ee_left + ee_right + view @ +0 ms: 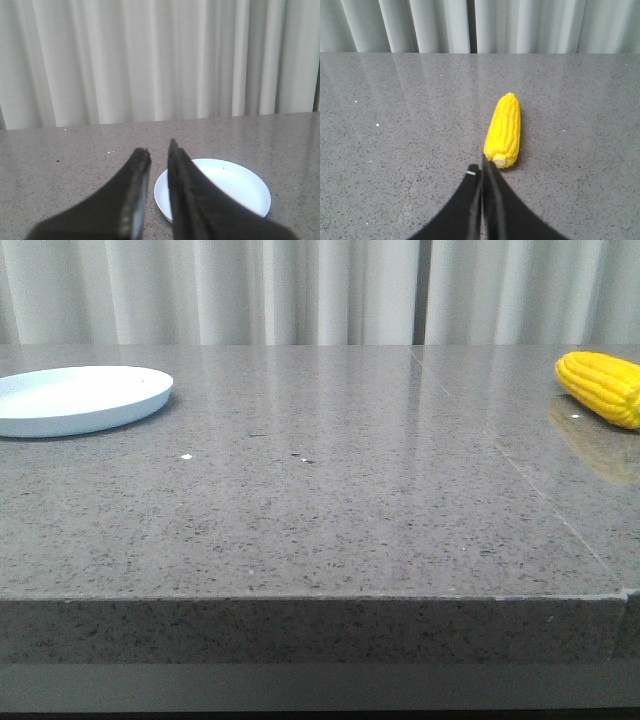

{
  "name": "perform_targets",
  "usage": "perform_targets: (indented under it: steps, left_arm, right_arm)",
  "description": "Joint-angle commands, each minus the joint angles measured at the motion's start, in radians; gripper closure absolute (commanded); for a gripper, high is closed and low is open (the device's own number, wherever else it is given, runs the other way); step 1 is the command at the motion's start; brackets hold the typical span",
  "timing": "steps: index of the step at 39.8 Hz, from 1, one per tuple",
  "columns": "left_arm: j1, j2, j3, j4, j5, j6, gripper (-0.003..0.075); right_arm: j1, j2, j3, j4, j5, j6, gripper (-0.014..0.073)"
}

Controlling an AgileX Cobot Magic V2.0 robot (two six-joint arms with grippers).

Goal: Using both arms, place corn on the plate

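The corn (603, 385), a bright yellow cob, lies on the grey table at the far right, partly cut off by the front view's edge. In the right wrist view the corn (505, 130) points its pale cut end at my right gripper (479, 165), which is shut and empty, its tips just short of that end. The pale blue-white plate (80, 395) rests empty at the far left. My left gripper (157, 147) hovers beside the plate (230, 185), its jaws drawn together with only a narrow slit and nothing held. Neither arm shows in the front view.
The grey speckled stone table (320, 500) has a seam (520, 475) running back on its right side. White curtains (320, 290) hang behind the far edge. The table's front edge (300, 597) is close to the camera.
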State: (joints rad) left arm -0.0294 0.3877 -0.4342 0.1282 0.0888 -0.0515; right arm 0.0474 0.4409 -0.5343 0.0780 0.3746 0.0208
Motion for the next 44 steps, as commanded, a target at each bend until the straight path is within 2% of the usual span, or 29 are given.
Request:
perform_targets:
  steps: [1,4,6,9,11,17,23,26,38,44]
  left_arm:
    - [-0.005,0.011,-0.033,0.003,-0.080,0.000,0.0337]
    - [-0.005,0.011,-0.033,0.003,-0.080,0.000,0.0166]
    - [-0.005,0.011,-0.033,0.003,-0.080,0.000,0.0113]
    - [-0.005,0.011,-0.033,0.003,-0.082,0.000,0.0099]
    - [-0.007,0.011,-0.033,0.001,-0.089,0.000,0.0103]
    - [-0.007,0.047,-0.040,0.003,-0.089,0.000,0.0103]
    - [-0.007,0.193,-0.131,0.003,-0.036,0.000,0.0103]
    - [-0.007,0.290,-0.217,0.003,0.049,0.000,0.0103]
    - [-0.007,0.733,-0.668,0.003,0.563,-0.011,0.0103]
    - [0.016,0.924,-0.829,-0.001,0.690,-0.013,0.0103]
  right_arm:
    - [-0.006,0.010,-0.037,-0.003,-0.086,-0.002,0.0412]
    - [-0.006,0.010,-0.037,-0.003,-0.086,-0.002,0.0246]
    - [-0.006,0.010,-0.037,-0.003,-0.086,-0.002,0.0133]
    - [-0.006,0.010,-0.037,-0.003,-0.086,-0.002,0.0028]
    - [-0.006,0.010,-0.037,-0.003,-0.086,-0.002,-0.0005]
    - [-0.006,0.010,-0.037,-0.003,-0.086,-0.002,-0.0006]
    - [-0.006,0.010,-0.037,-0.003,-0.086,-0.002,-0.0006]
    - [-0.006,0.010,-0.037,-0.003,-0.086,-0.002,-0.0006]
    - [-0.006,0.010,-0.037,-0.003,-0.086,-0.002,-0.0006]
    - [-0.006,0.010,-0.037,-0.003,-0.086,-0.002,-0.0006]
